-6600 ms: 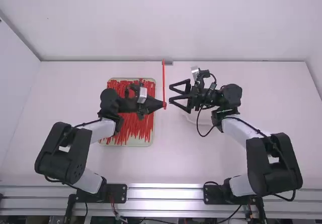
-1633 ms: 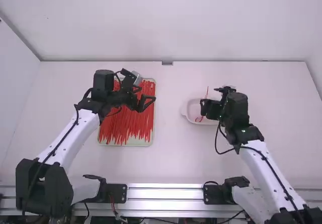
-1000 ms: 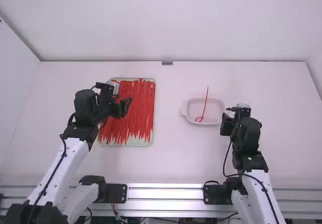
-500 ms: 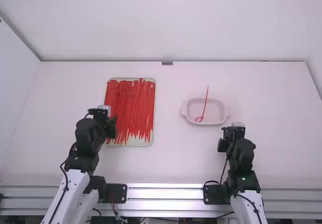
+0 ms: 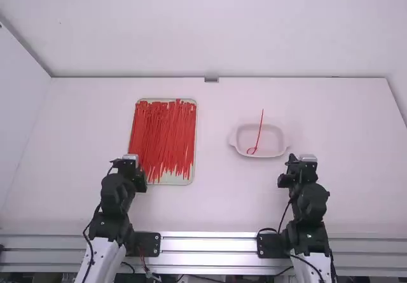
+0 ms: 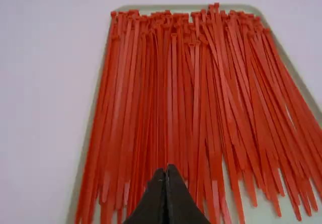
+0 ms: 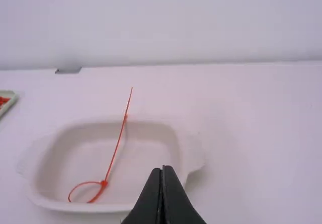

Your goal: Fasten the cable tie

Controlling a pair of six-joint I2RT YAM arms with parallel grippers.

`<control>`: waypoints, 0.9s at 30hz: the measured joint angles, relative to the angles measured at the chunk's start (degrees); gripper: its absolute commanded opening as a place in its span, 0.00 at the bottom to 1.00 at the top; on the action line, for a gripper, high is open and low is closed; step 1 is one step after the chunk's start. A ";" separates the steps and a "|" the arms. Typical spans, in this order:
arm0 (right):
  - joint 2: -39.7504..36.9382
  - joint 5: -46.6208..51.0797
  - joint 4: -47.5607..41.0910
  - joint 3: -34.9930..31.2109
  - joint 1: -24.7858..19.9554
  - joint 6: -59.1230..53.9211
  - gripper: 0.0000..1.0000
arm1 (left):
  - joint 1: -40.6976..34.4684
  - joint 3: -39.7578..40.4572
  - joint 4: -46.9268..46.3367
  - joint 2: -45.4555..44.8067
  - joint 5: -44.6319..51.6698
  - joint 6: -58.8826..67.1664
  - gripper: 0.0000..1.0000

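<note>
Cable tie (image 7: 113, 152), one, fastened into a loop, lies in your single white dish (image 7: 187, 148), tail poking past the far rim. Your left gripper (image 6: 166, 171), fingers pressed together, sits at the tray's (image 6: 151, 7) near end; your right gripper (image 7: 162, 170), fingers likewise together, faces the dish. Loose red ties (image 6: 201, 108) overlap too thickly to count.

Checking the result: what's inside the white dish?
One red cable tie, looped at one end, tail over the dish's far rim. The right gripper hides some near wall.
</note>
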 measured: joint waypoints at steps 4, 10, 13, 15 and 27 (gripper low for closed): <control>-3.08 0.07 0.00 0.00 0.00 0.02 0.00 | -0.02 0.00 0.04 -4.50 -0.20 -0.02 0.00; -6.14 0.02 0.00 0.00 0.00 -0.04 0.00 | 0.00 0.02 0.04 -8.87 -0.22 -0.02 0.00; -6.43 -0.02 0.00 0.00 0.00 -0.11 0.00 | -0.02 0.00 0.04 -10.71 -0.31 0.02 0.00; -6.43 0.13 0.00 0.00 0.00 -0.20 0.00 | -0.02 0.00 0.04 -12.39 -0.33 0.00 0.00; -6.43 0.07 0.00 0.00 0.00 -0.07 0.00 | 0.00 0.00 0.04 -19.37 -0.33 -0.02 0.00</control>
